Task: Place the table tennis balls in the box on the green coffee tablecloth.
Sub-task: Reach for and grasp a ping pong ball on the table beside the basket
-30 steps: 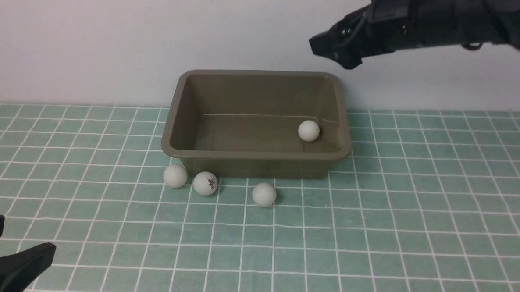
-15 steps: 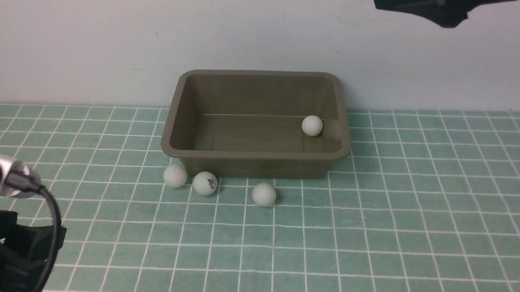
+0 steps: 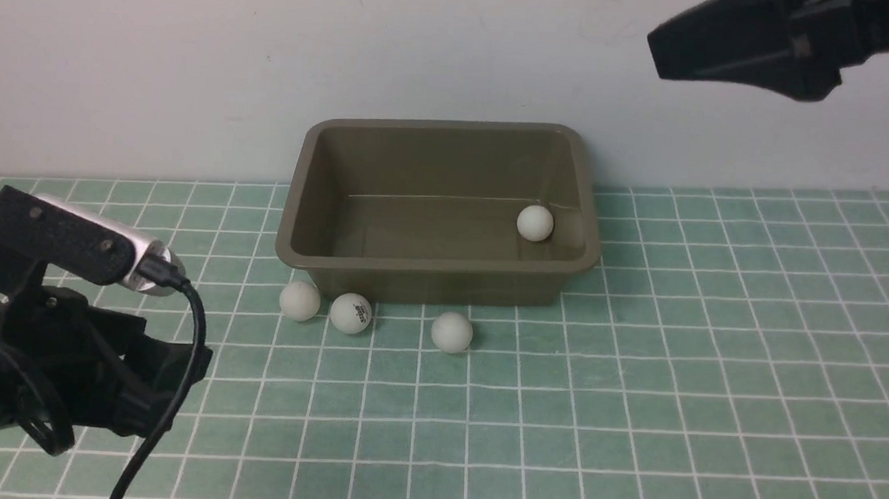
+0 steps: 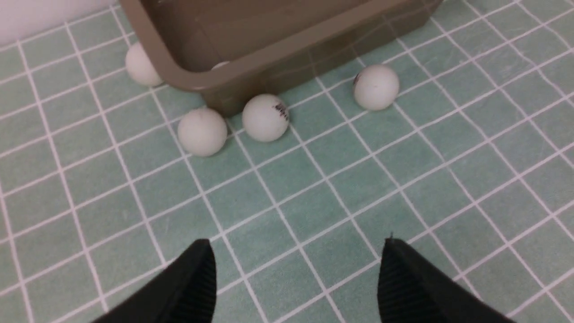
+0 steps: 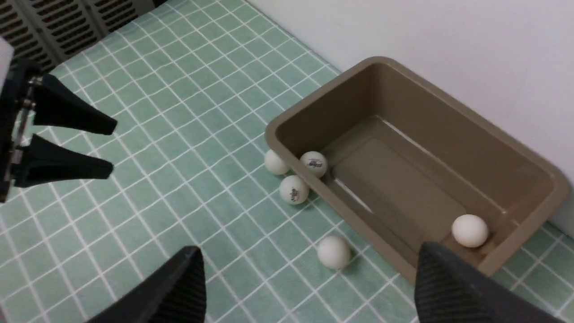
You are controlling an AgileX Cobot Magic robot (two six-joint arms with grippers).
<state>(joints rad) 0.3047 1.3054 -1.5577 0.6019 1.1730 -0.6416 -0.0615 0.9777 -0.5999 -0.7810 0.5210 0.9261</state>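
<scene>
Box (image 3: 443, 283) sits at 12 o'clock on the cloth (image 3: 709, 366), close to the wall (image 3: 198, 59). Inside, the end ball (image 3: 535, 223) rests at its 3 o'clock end, and the corner ball (image 5: 313, 163) is tucked in the 7 o'clock corner. Out on the cloth, along the 6 o'clock side: left ball (image 3: 300, 301), middle ball (image 3: 351, 312) with a dark logo, right ball (image 3: 451, 331). Left gripper (image 4: 297, 242) hovers low at 8 o'clock, jaws wide, nothing between them. Right gripper (image 5: 309, 249) hangs high at 2 o'clock, jaws spread wide, empty.
</scene>
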